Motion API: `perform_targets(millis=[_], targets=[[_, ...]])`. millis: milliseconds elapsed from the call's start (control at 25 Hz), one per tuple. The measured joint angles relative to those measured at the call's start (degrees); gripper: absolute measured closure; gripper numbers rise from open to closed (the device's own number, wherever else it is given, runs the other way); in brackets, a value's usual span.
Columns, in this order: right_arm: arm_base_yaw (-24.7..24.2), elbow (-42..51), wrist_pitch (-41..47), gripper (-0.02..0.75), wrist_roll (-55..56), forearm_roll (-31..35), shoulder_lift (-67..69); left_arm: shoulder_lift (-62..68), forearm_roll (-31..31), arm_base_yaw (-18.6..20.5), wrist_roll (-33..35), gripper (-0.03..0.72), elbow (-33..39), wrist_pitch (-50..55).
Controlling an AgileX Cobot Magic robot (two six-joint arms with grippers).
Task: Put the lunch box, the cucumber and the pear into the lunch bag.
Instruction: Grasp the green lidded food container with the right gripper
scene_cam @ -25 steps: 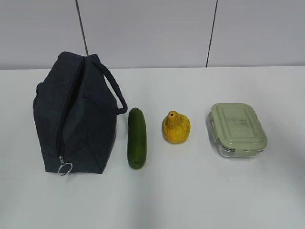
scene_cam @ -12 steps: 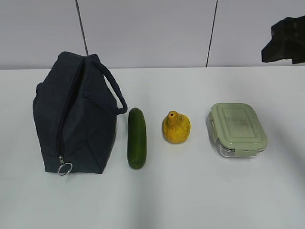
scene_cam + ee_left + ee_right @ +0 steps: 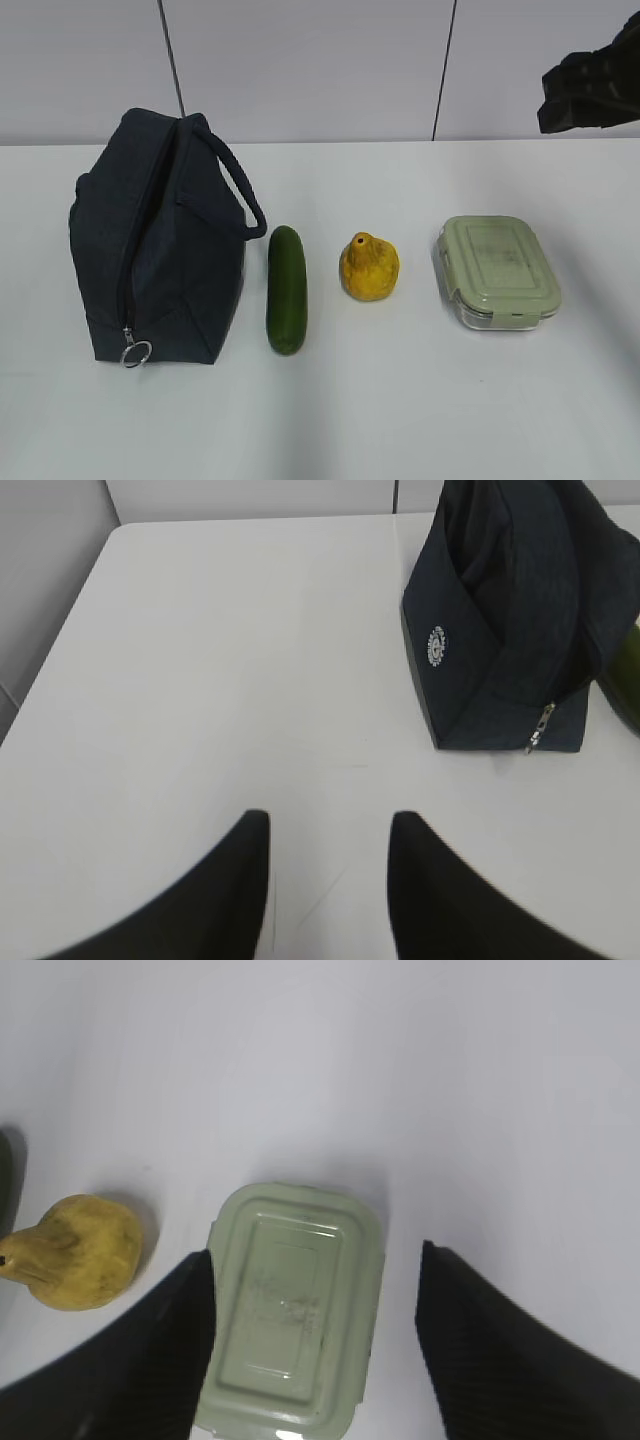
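Note:
The navy lunch bag point(image 3: 160, 245) stands at the left with its zipper closed and its ring pull low at the front; it also shows in the left wrist view point(image 3: 510, 610). The cucumber point(image 3: 286, 289), the pear point(image 3: 368, 267) and the lunch box point(image 3: 498, 272) lie in a row to its right. My right gripper point(image 3: 315, 1255) is open, high above the lunch box point(image 3: 295, 1305), with the pear point(image 3: 80, 1252) to its left. My left gripper point(image 3: 328, 820) is open over bare table, left of the bag. A sliver of cucumber point(image 3: 628, 675) shows at the right edge.
The white table point(image 3: 400, 420) runs back to a grey panelled wall. The right arm point(image 3: 590, 85) shows as a dark shape at the upper right of the exterior view. The table's left edge point(image 3: 60, 620) shows in the left wrist view.
The right arm has come into the exterior view at the upper right and moved a little further left. The objects have not moved.

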Motion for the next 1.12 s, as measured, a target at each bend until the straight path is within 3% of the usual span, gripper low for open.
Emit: perform_targets(millis=[280,600,960,1120], targets=[[0.00,0.00,0.54,0.242,-0.11,-1.84,0.13,0.00,0.00,0.00,0.00,0.449,0.00,0.00],[-1.42,0.00,10.77,0.242,-0.21,-4.39,3.02,0.00,0.00,0.00,0.00,0.449,0.00,0.00],[-10.15,-0.13,11.48,0.302,-6.43,6.35,6.77,0.00,0.00,0.00,0.00,0.449,0.00,0.00],[-13.91,-1.83,12.60,0.307,-15.46,15.64,9.59,0.00,0.00,-0.04,0.00,0.449,0.00,0.00]])
